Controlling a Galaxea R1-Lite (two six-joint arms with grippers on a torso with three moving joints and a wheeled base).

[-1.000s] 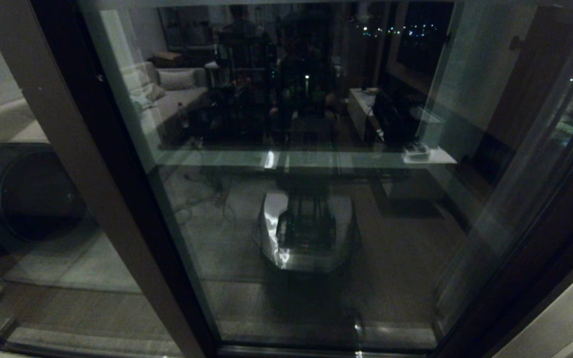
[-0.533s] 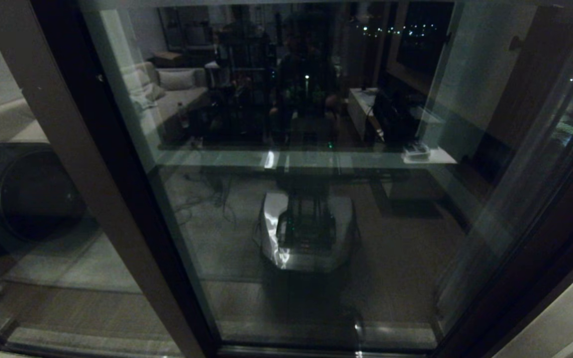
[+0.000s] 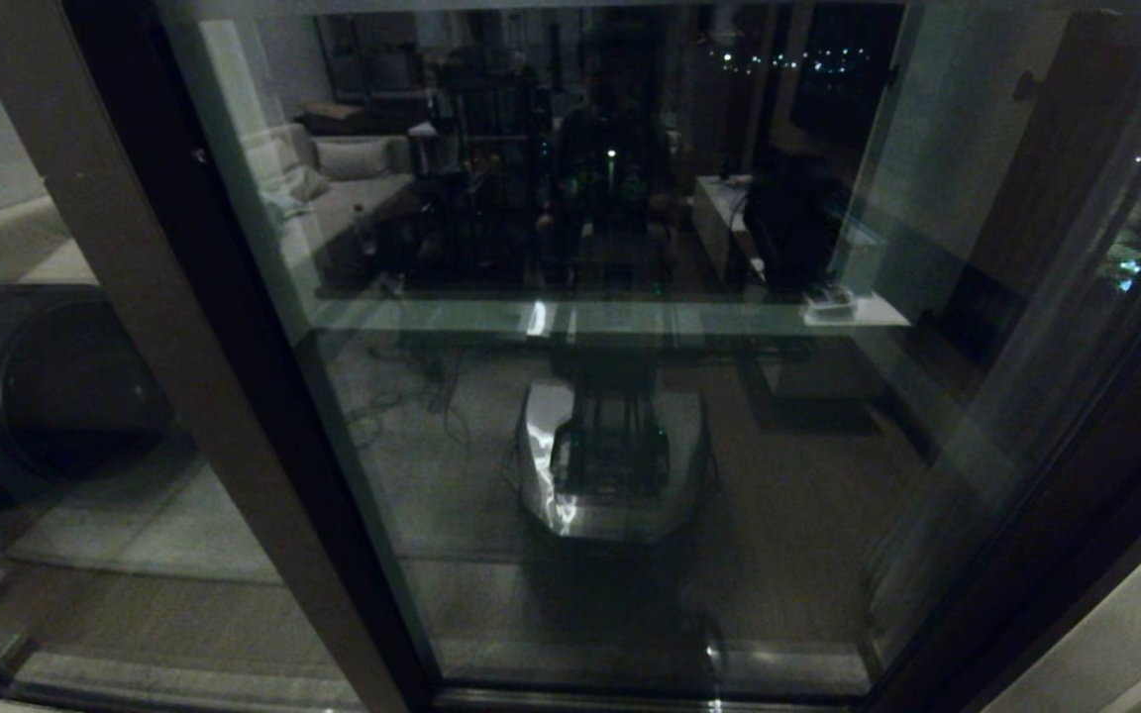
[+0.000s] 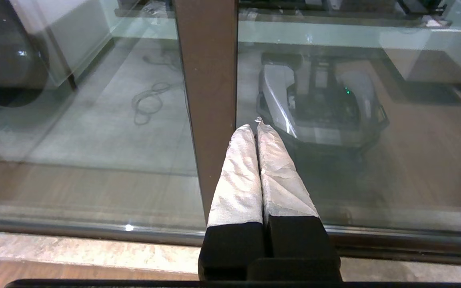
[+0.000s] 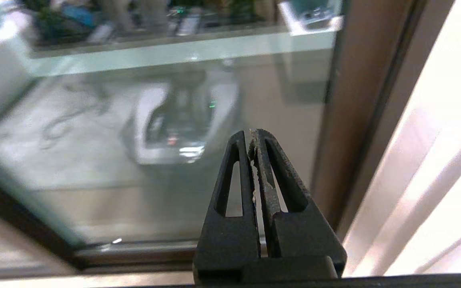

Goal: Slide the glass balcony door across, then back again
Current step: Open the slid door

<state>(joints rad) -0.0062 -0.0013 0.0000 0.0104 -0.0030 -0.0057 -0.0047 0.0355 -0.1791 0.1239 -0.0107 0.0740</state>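
While both sets of fingers sit pressed together, holding nothing, the door [image 3: 630, 416] fills my view ahead, shut. Left gripper [image 4: 256, 126] hangs by the brown stile [image 4: 208, 92]; right gripper [image 5: 252, 134] nears the right frame [image 5: 354, 120] — shut tips could skid off the glass.

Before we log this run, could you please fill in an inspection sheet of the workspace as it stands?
Surface: stone sill along the bottom track.
Job's things: glass balcony door, brown stile; handle not seen.
Clutter: nothing seen on the sill.
Grippers: left gripper shut, empty, before the stile; right gripper shut, empty, near the right frame.
Cables: loose loops on the floor seen in the glass.
Surroundings: washing machine behind the left pane; curtain at right.
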